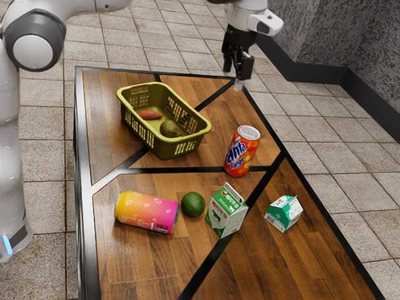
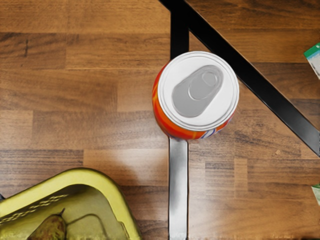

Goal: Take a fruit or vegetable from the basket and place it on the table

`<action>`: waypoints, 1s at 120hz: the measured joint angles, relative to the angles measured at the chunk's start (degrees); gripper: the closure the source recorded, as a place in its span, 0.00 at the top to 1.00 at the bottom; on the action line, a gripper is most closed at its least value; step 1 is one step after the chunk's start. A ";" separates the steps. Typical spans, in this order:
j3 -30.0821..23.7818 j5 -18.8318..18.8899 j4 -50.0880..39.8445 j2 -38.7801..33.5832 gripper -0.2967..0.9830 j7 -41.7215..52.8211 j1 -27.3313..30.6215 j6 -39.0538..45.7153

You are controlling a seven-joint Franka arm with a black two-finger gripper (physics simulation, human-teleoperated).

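1. One table point(image 1: 275, 269), and we're counting!
2. One basket point(image 1: 164, 149), just the one!
3. One reddish root vegetable point(image 1: 149, 115)!
4. One pear point(image 1: 170, 129)!
5. One round green fruit point(image 1: 193, 204)!
6. Orange can point(image 1: 242, 155), pink-and-yellow can point(image 1: 146, 212): that's two!
7. Taller carton point(image 1: 226, 212), smaller carton point(image 1: 282, 214): two again!

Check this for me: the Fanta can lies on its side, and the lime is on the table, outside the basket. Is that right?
Not quite: the Fanta can stands upright, as the exterior view shows. The lime is indeed on the table, outside the basket.
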 joint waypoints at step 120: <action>10.65 0.60 -24.41 -6.81 0.77 7.94 4.38 7.75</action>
